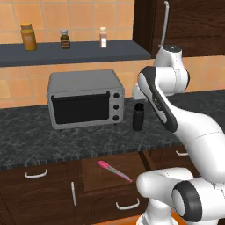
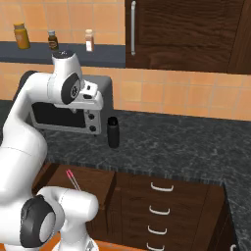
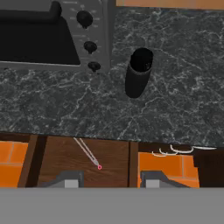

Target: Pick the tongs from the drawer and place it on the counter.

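tongs: slim pink-handled tongs with thin silvery arms (image 1: 115, 171) lie flat on the lighter brown bottom of the open dark brown wooden drawer (image 1: 92, 178), slanting across it, pink end toward the worktop edge in the left base view.
drawer: pulled out below the front edge of the dark grey-black speckled stone worktop (image 1: 52, 136); nothing else is visible inside it.
gripper: the white arm's two-finger gripper (image 3: 106, 178) hangs high above the drawer, looking down; its dark fingers (image 3: 65, 178) stand apart, with nothing between them.
handling: judged light, stiff and thin, so little force is needed; the smooth silvery arms look slippery and lie low on the wood, leaving little to get under.
where to hold: probably across the pink handle or just below it, where the tongs are thickest, with the fingers set crosswise to their length.
risk: pinching near the tips may make them pivot or slide away.
nearby: grey boxy toaster oven (image 1: 85, 97) and black cylindrical bottle (image 1: 138, 117) stand on the worktop behind the drawer; the stone in front of them is bare for setting down.
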